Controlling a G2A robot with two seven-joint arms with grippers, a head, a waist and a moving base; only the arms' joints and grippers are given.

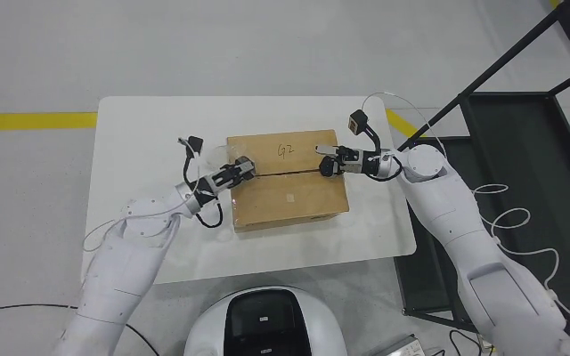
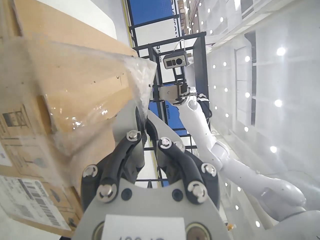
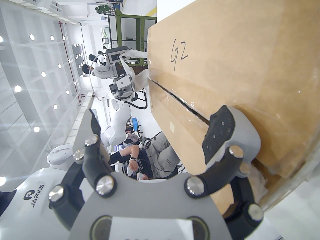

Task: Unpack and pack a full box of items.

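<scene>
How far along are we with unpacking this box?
Early. Done: the clear tape is lifted off one end of the box. In hand: the left gripper pinches that tape, and the right gripper sits open at the seam's other end. Left: the flaps are closed, nothing unpacked.

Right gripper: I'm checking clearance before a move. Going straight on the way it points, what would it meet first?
Most likely the box: the right gripper sits open at its edge, aimed along the top seam. Depth is unclear; it may just skim over the top.
</scene>
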